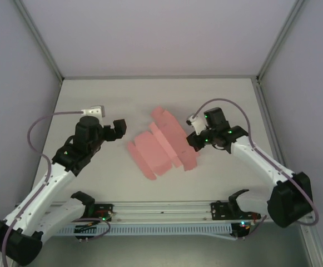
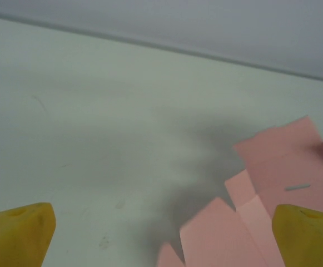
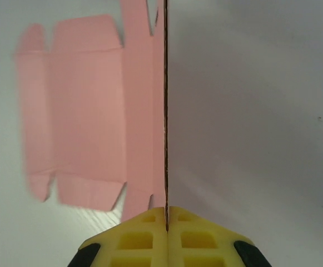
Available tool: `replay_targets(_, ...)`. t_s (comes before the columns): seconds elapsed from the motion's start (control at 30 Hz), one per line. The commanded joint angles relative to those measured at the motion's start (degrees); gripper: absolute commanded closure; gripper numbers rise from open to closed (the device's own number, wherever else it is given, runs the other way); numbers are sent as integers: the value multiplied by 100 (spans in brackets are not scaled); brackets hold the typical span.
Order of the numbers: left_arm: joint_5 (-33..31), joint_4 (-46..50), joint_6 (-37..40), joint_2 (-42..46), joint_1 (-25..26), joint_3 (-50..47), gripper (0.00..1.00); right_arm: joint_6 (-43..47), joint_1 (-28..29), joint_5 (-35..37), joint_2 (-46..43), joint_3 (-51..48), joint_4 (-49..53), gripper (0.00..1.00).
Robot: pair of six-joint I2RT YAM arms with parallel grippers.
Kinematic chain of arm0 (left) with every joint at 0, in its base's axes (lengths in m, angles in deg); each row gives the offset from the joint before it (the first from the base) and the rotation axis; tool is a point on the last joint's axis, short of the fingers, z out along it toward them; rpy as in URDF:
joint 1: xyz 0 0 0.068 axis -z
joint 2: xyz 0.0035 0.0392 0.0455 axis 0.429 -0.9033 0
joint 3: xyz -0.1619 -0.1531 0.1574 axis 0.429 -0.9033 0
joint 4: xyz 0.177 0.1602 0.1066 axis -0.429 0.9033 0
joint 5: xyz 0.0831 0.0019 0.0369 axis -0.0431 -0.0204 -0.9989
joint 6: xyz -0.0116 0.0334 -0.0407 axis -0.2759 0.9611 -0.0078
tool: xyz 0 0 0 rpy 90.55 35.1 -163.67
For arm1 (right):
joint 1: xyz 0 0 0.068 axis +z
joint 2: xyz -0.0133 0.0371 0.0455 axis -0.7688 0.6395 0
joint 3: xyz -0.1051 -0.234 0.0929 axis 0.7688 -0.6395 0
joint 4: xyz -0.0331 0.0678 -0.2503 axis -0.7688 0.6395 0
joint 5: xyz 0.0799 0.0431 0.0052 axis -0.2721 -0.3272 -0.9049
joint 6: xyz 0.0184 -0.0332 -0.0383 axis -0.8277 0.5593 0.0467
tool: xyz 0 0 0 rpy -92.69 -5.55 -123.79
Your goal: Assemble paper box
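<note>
The task item is the paper box (image 1: 161,147), at this stage a pink, thin, die-cut card sheet with tabs and flaps, not yet folded into a box. It lies at the centre of the worktop (image 1: 122,94), well apart from every edge and between my two arms. My right end effector (image 1: 193,139) is pressed together on the sheet's right-hand margin. In the right wrist view the pinched panel stands upright and is seen edge-on as a thin dark line rising from between the yellow fingers (image 3: 136,239), while the other panels lie flat to one side of it. My left end effector (image 1: 117,129) is spread wide and holds nothing. Its yellow fingertips (image 2: 19,236) sit far apart, well above the worktop, off to the left of the sheet and not touching it. The sheet lies askew to the worktop edges. Its long axis appears to run diagonally from the far side toward the near right corner, with end flaps at both extremes. Handling judgement: the card is very light and thin. It should be stiff across a panel but will hinge readily at score lines. It will crease if pinched mid-panel and will slide on the smooth worktop. Take hold at a panel margin close to a score line, never on a small tab.
</note>
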Motion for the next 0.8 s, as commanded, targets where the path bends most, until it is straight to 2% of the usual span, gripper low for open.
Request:
replay_targets(0.0,80,-139,211,-290,10,269,0,1667,439,1690,235,340,216,100)
replay_targets(0.1,177,-202,327,-745,10,501,0,2305,742,2657,448,103,-788,100)
replay_targets(0.27,464,-398,443,-1394,9,716,0,3422,1172,3654,860,-134,-1829,100)
replay_targets(0.4,619,-658,546,-1862,-1,724,0,4106,1524,4254,897,-807,-3371,100)
replay_targets(0.47,719,-714,547,-2125,1,785,0,4108,1589,4110,795,-1009,-3678,100)
replay_targets(0.63,984,-1043,849,-2813,1,949,0,3776,1597,3601,538,-1024,-3391,100)
replay_targets(0.77,1694,-1139,1239,-3227,23,1023,0,3676,1592,3588,507,-943,-3186,100)
